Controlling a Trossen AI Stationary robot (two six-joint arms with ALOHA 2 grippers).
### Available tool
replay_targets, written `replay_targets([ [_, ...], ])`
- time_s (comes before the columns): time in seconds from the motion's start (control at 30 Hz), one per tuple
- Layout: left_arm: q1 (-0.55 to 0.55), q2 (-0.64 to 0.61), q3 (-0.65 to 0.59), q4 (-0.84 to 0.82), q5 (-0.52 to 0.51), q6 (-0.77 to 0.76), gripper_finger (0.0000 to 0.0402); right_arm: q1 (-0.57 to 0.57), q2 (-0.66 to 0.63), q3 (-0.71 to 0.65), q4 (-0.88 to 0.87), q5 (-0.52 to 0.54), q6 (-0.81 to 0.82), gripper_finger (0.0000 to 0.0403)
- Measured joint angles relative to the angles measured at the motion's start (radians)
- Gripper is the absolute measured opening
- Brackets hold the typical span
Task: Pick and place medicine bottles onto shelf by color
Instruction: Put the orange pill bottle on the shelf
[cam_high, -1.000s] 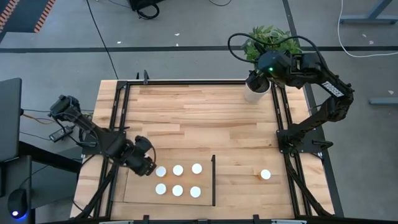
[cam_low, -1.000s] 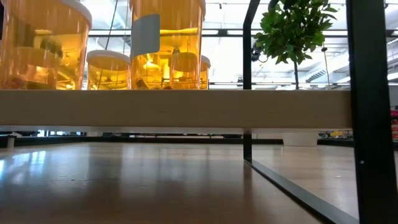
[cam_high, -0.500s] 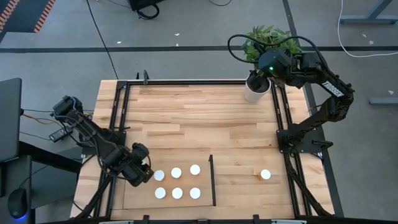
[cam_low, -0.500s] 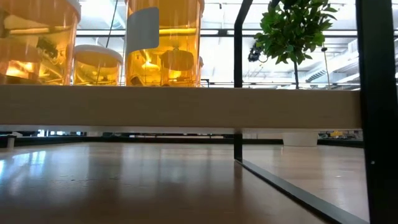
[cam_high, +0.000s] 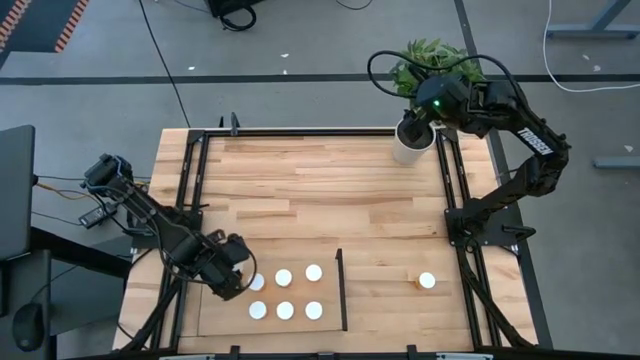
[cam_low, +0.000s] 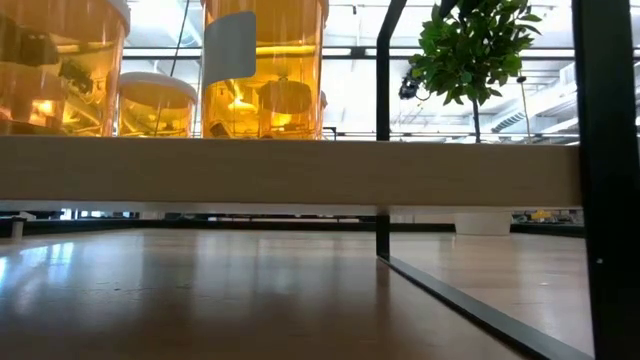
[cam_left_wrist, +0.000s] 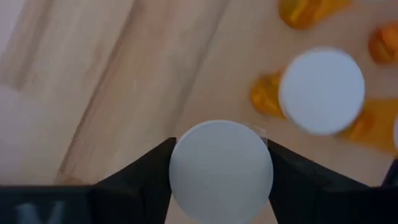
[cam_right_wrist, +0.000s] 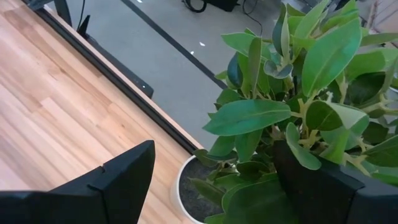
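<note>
**Left gripper clamps one bottle at shelf edge, right gripper parked by plant**

Pale plank wood counter (cam_high: 320, 190) with black rails, grey floor around it. The flat pale-wood rectangular shelf (cam_high: 222, 312) with a thin black upright strip (cam_high: 341, 290) lies at the counter's near left part. The left gripper (cam_high: 229, 282) is over the shelf's left part, fingers pinching a small translucent orange pill bottle with a round white cap (cam_left_wrist: 221, 163); the cap sits between both dark fingers (cam_left_wrist: 146, 175) in the left wrist view. Just beside that gripper, toward the strip, six more white-capped orange bottles (cam_high: 285, 309) stand on the shelf in two rows of three, the closest one almost touching it. Well apart from this gripper, past the strip, one lone white-capped bottle (cam_high: 427, 281) stands on bare counter.

Low view: big orange bottle bodies (cam_low: 262, 70) on top of the shelf board.

The right gripper (cam_high: 420, 118) hovers at the far right corner, fingers spread wide, right above the white round plant pot (cam_high: 409, 150) with a green leafy plant (cam_right_wrist: 292, 112).
</note>
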Motion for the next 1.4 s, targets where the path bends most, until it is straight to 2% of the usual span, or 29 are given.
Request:
replay_targets([
  [0.2, -0.008, 0.0, 0.0, 0.001, 0.006, 0.214, 0.0221, -0.001, -0.011, 0.0, -0.006, -0.002, 0.0, 0.0332],
  [0.43, -0.032, 0.0, 0.0, 0.026, 0.067, 0.324, 0.0227, -0.001, -0.022, 0.0, -0.016, 0.003, 0.0, 0.0332],
  [0.97, -0.176, 0.0, 0.0, 0.006, 0.052, 0.193, 0.0223, -0.025, -0.064, 0.0, -0.033, 0.033, 0.005, 0.0332],
  [1.4, -0.183, 0.059, 0.001, 0.028, 0.039, 0.319, 0.0225, -0.024, -0.064, 0.0, -0.033, 0.028, 0.006, 0.0332],
])
